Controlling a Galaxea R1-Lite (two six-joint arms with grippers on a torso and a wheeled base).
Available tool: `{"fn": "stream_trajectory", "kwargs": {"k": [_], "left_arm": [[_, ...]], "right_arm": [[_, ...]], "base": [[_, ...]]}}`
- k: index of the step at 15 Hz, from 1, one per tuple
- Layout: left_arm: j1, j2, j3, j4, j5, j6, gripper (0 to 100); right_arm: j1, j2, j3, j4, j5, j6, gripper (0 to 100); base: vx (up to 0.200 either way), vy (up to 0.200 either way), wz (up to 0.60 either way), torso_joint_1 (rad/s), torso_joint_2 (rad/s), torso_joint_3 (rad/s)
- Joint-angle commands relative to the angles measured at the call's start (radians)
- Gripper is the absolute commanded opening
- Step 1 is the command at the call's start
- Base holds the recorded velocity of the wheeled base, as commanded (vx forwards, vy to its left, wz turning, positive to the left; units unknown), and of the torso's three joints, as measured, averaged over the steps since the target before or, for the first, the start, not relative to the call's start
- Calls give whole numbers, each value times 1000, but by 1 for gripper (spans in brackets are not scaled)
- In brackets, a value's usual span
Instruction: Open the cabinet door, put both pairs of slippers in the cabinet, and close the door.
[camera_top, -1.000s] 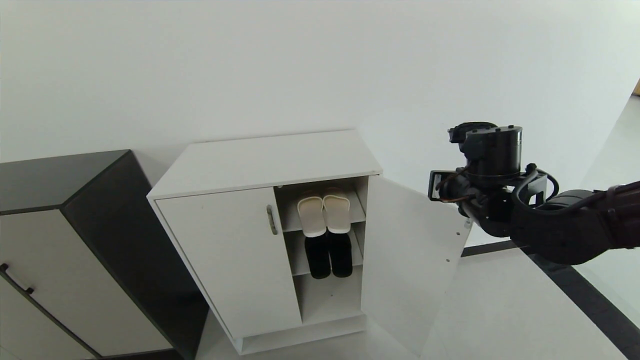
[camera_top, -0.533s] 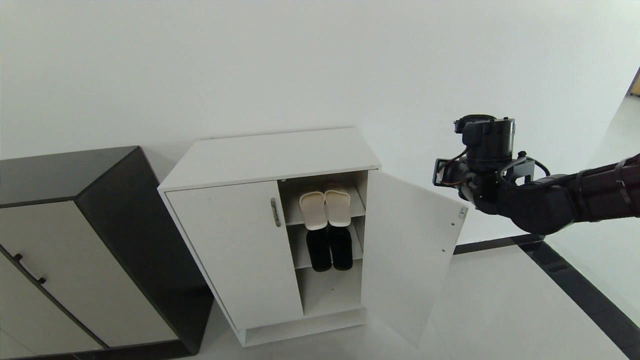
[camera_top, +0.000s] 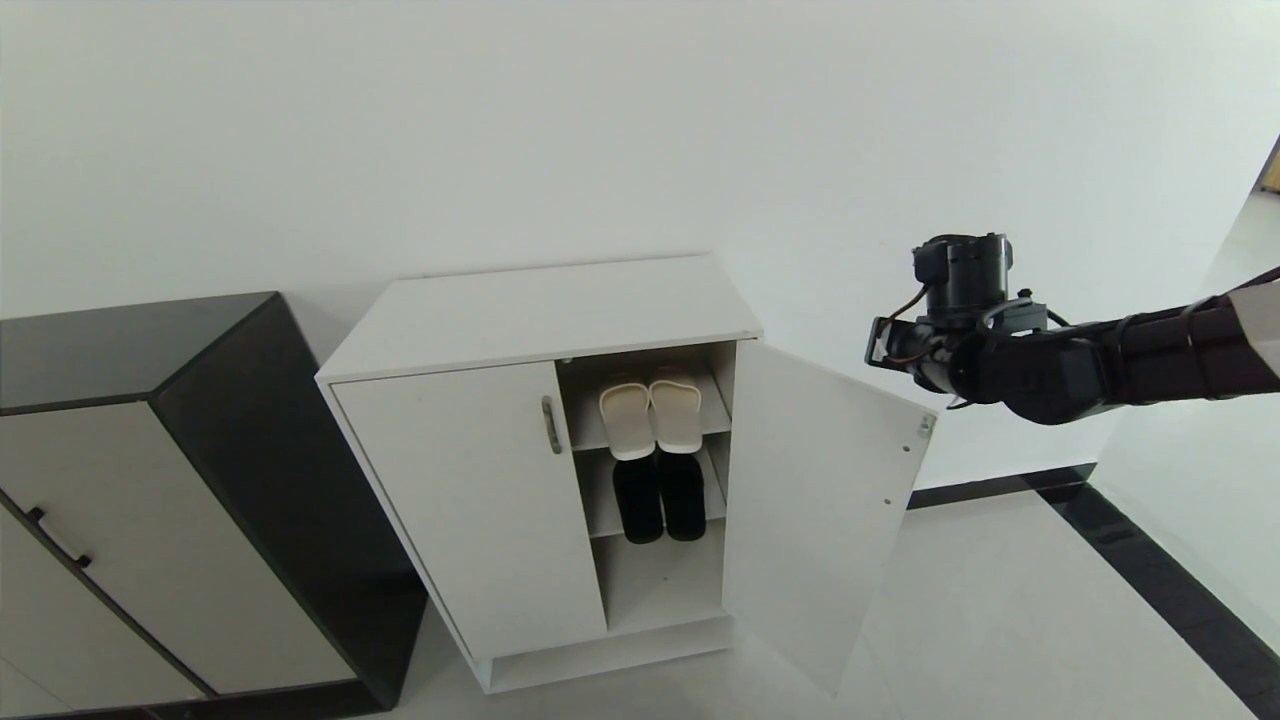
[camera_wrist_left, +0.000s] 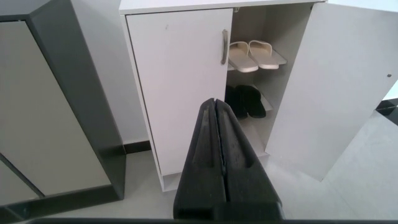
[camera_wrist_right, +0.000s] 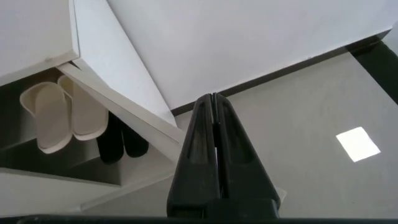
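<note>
The left tool, fingers together, sits well back from the cabinet. The right tool, fingers together and empty, is near the open cabinet door, by its top outer corner. Beyond it, the white slippers lie on the upper shelf, with the black slippers just beneath.

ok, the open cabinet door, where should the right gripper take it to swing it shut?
Take the open door by its free vertical edge near the top corner, coming from the right, behind its outer face. The door stands swung wide, and that edge is unobstructed and closest to the right gripper, which is shut and would have to open first. A flat push there might do.
</note>
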Motion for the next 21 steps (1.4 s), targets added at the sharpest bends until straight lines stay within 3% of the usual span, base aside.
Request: {"fn": "stream_trajectory", "kwargs": {"k": [1, 15, 21], "left_arm": [[0, 1, 0, 0, 0, -1, 0], [0, 1, 0, 0, 1, -1, 0], [2, 1, 0, 0, 1, -1, 0]], "right_arm": [[-10, 30, -9, -1, -1, 0, 0], [0, 76, 25, 4, 9, -3, 0], [122, -39, 154, -2, 5, -5, 0]], "base": [[0, 0, 0, 0, 0, 0], [0, 0, 0, 0, 0, 0], [0, 0, 0, 0, 0, 0]]}}
